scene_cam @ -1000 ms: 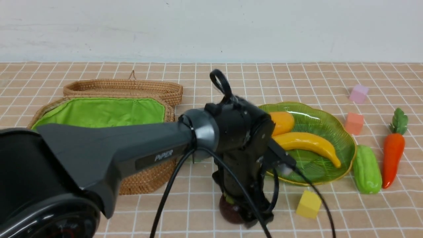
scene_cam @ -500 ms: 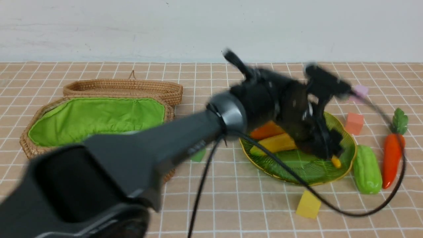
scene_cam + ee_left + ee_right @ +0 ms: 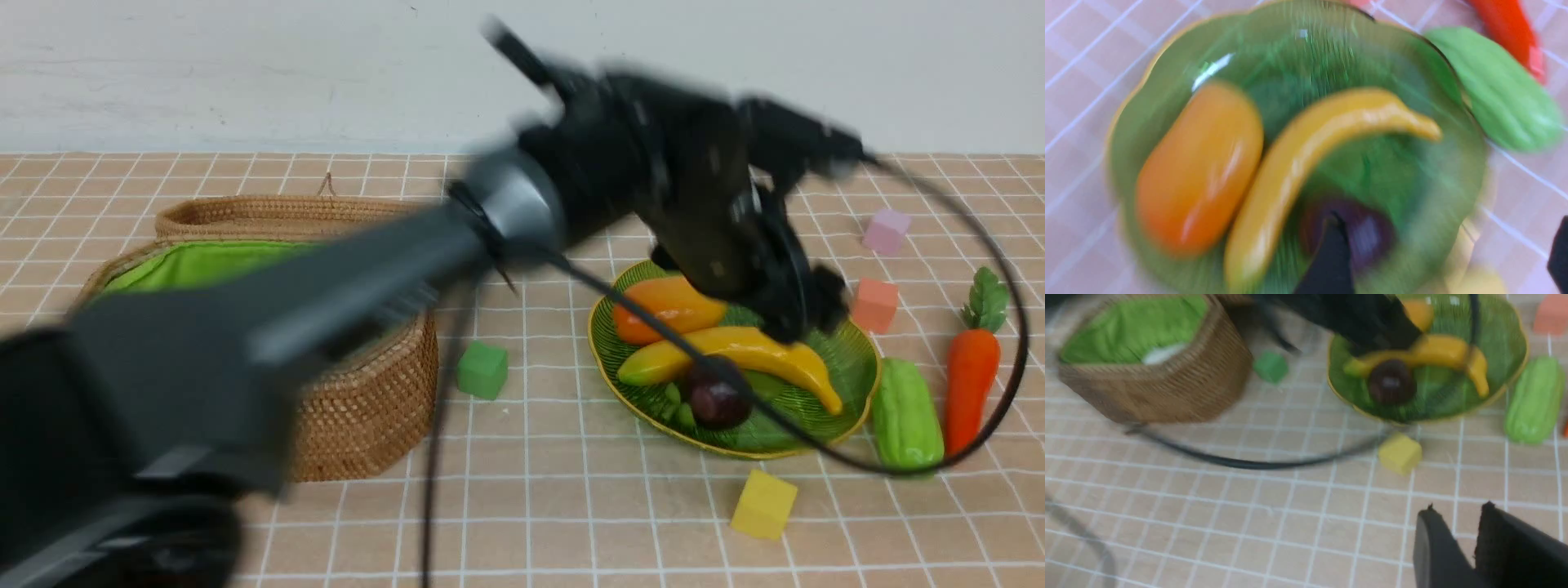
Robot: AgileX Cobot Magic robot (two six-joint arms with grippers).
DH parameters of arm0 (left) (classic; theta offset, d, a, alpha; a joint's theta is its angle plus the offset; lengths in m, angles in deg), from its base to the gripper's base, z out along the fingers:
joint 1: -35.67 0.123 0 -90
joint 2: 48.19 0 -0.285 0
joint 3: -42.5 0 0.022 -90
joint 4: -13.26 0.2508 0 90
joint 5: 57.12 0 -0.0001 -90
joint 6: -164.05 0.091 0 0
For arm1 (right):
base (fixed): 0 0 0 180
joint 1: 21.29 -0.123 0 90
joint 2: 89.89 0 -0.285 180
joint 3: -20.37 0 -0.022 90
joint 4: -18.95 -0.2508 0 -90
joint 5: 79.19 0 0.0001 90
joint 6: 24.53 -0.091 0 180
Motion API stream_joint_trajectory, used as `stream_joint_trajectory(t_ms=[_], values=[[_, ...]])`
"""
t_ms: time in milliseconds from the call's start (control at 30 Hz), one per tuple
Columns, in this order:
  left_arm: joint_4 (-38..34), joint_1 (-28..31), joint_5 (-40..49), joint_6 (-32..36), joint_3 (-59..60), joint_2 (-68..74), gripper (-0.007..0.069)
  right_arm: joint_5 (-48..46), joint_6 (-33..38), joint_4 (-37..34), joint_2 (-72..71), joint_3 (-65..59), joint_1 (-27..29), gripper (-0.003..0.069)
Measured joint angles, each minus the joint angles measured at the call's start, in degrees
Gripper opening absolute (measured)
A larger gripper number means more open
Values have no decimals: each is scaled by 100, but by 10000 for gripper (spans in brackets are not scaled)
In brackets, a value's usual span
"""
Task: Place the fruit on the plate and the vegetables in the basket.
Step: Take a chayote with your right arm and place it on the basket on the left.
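Mangosteen [image 3: 717, 398] on the plate [image 3: 845, 359] beside the banana [image 3: 759, 349] — left gripper [image 3: 1445, 245] above, jaws wide, empty

Glossy, plastic-looking mango [image 3: 665, 306], banana [image 3: 759, 351] and mangosteen [image 3: 718, 398] are gleaming on a translucent, ribbed green plate [image 3: 849, 363] with a gold rim, while a rough woven wicker basket [image 3: 367, 416] is showing its bright green cloth lining [image 3: 175, 265]; a smooth, shiny gourd [image 3: 906, 412] and carrot [image 3: 970, 384] are lying on the matt checked table [image 3: 571, 506] beside a dull yellow cube [image 3: 763, 504]

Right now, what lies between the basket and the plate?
A small green cube sits on the tiles between basket and plate, touching neither; the front view shows it best.
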Motion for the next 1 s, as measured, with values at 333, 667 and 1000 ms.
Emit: stream_joint_trajectory(t_ms=[333,667,1000], values=[[776,1,1835,-1249,849,-2679,-13,857,-57,864,2760,67,65,223],[600,1,811,-1335,5084,-5968,-13,1183,-120,888,5278,1002,1266,269],[647,1,-569,-1205,6869,-7784,-13,1326,1118,373,6825,1741,1274,530]])
